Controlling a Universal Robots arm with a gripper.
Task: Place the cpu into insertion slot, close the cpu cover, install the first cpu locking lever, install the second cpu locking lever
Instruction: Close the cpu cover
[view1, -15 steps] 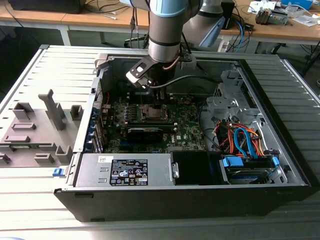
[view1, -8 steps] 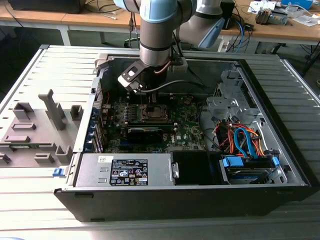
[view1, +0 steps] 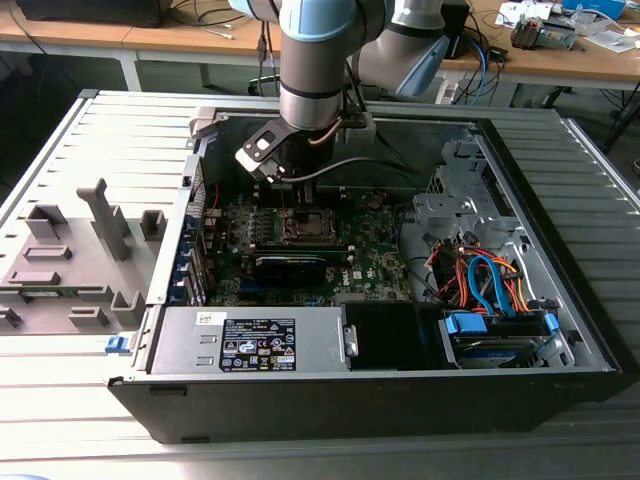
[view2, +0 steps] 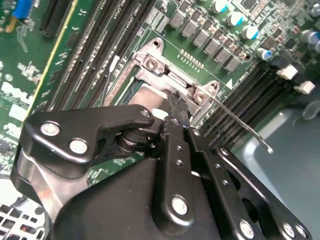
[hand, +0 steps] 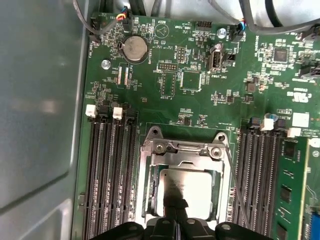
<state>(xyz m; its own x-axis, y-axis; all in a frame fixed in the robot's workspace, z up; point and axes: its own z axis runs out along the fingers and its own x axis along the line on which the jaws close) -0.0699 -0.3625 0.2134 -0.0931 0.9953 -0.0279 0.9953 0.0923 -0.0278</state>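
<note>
The cpu (hand: 192, 187) lies flat in the insertion slot (view1: 310, 226), its silver top showing. The cpu cover (hand: 219, 181) is down around it, a silver frame hinged at the bolted bar (hand: 182, 148). My gripper (hand: 176, 207) hangs right over the chip's near edge, fingers shut together with nothing between them, tips at or just above the metal top. In the second wrist view the gripper (view2: 177, 107) sits beside the hinge bar (view2: 162, 65). Two thin wire locking levers stand raised and unlatched, slanting over the memory slots (hand: 257, 175). In the exterior view the gripper (view1: 303, 205) is low inside the case.
Black memory slots (hand: 107, 175) flank the socket on both sides. A green card (hand: 292, 190) stands beside them. The case walls (view1: 190, 200), power supply (view1: 250, 340) and drive bay with orange and blue cables (view1: 490, 285) hem the board in. A grey fixture (view1: 70, 260) lies at the exterior view's left.
</note>
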